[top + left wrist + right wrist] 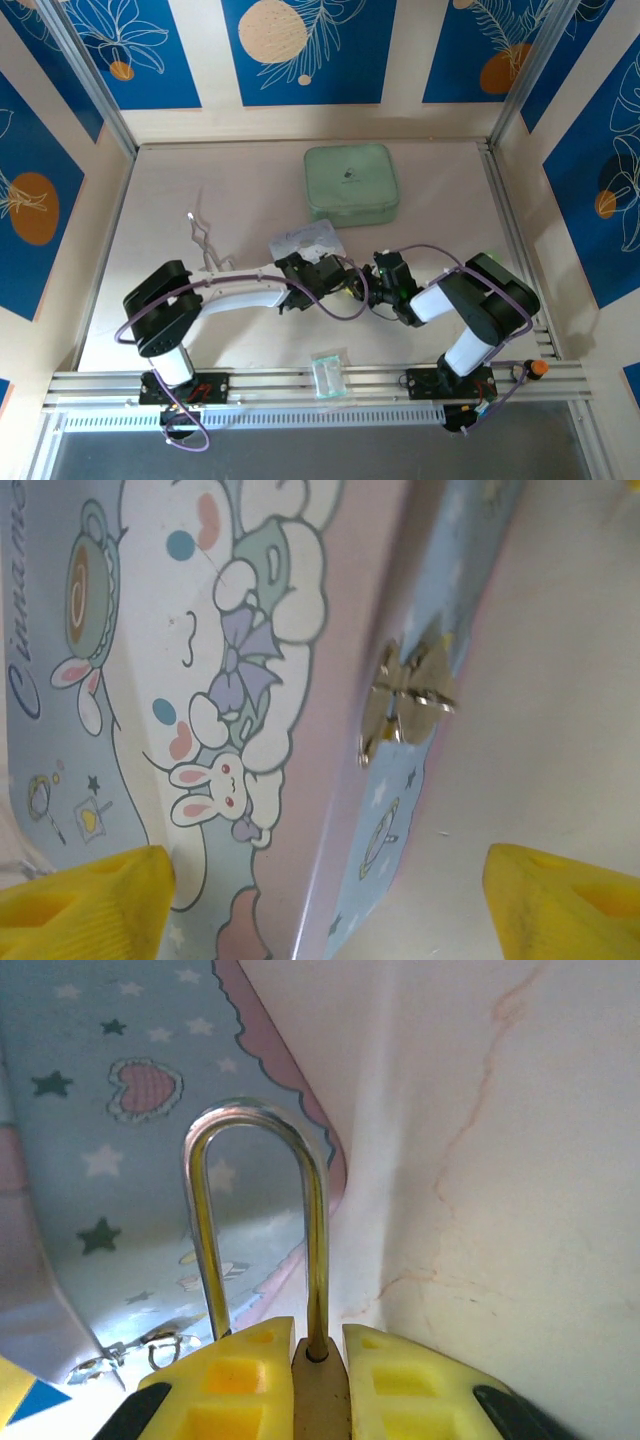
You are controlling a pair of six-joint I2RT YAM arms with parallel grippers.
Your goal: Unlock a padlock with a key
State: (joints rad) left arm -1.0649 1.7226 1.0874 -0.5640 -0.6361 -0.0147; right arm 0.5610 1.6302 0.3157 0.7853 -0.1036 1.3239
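Note:
The padlock (318,1400) has a brass body pinched between my right gripper's (318,1345) yellow fingers, which are shut on it. Its thin silver shackle (255,1120) arches up from the body, in front of the pale-blue cartoon-printed tin (90,1150). My left gripper (325,900) is open, its yellow fingertips (85,900) wide apart at the frame's lower corners, hanging over the tin's lid (200,680) and its silver clasp (410,695). Seen from above, both grippers (300,283) (383,272) meet just in front of the tin (308,240). The key is out of view.
A pale green square case (350,185) lies behind the tin. A small clear plastic box (328,375) rests on the front rail. A thin pale twisted thing (200,235) lies on the table at left. Walls close in on three sides.

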